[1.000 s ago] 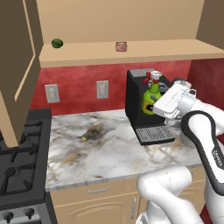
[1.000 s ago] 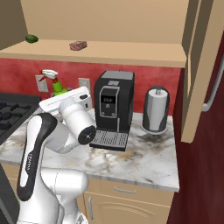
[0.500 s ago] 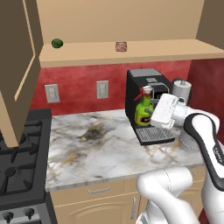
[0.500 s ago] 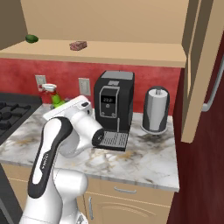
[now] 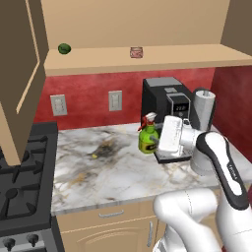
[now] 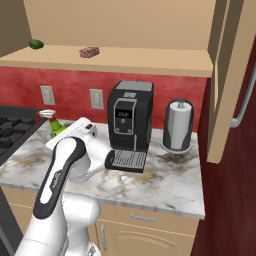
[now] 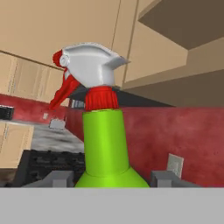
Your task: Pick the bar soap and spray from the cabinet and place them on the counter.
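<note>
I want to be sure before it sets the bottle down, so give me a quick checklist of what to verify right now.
1. Grip: the small green spray bottle with the red trigger sits between the fingers of the two-finger gripper: ok.
2. Bottle upright, nozzle on top: ok.
3. Bottle bottom touching the white-grey marble counter: cannot tell.
4. Bare marble left of the bottle for a landing spot: ok.
5. Clearance from the black coffee machine beside the bottle: cannot tell, they stand close.
6. Small pinkish-tan bar soap lying on the tan wooden cabinet shelf, not yet fetched: not ok.
</note>
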Robot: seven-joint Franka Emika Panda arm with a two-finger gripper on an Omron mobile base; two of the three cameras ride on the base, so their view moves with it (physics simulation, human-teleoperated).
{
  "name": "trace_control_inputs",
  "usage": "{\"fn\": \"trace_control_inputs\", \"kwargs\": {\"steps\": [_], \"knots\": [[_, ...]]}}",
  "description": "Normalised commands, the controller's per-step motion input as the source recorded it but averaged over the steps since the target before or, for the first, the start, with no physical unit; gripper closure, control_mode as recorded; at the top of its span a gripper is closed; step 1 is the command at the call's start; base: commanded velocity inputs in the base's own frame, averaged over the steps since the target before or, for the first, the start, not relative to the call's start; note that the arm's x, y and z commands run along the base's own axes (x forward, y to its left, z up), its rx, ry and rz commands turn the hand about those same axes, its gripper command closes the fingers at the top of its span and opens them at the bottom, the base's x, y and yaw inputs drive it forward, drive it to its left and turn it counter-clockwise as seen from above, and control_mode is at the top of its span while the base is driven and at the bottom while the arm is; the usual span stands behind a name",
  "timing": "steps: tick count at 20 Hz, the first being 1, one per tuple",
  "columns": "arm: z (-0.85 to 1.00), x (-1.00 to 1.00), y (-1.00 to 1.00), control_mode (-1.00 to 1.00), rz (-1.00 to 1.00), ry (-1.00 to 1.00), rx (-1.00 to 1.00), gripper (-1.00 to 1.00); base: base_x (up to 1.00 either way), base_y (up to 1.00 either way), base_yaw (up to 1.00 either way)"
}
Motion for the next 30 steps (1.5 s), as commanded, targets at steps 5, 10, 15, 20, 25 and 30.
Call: {"fn": "trace_control_inputs", "kwargs": {"steps": [5, 10, 15, 20, 25, 30], "knots": [[-0.69, 0.1, 0.61, -1.0, 0.05, -0.04, 0.0, 1.0, 0.0, 0.0, 0.0], [-0.64, 0.1, 0.42, -1.0, 0.07, -0.01, 0.01, 1.0, 0.0, 0.0, 0.0], [-0.25, 0.02, 0.17, -1.0, 0.02, -0.01, 0.0, 1.0, 0.0, 0.0, 0.0], [-0.21, 0.3, 0.14, -1.0, -0.02, 0.0, 0.0, 1.0, 0.0, 0.0, 0.0], [-0.36, 0.37, 0.27, -1.0, -0.05, -0.02, 0.03, 1.0, 0.0, 0.0, 0.0], [-0.41, 0.29, 0.27, -1.0, -0.06, -0.03, 0.06, 1.0, 0.0, 0.0, 0.0]]}}
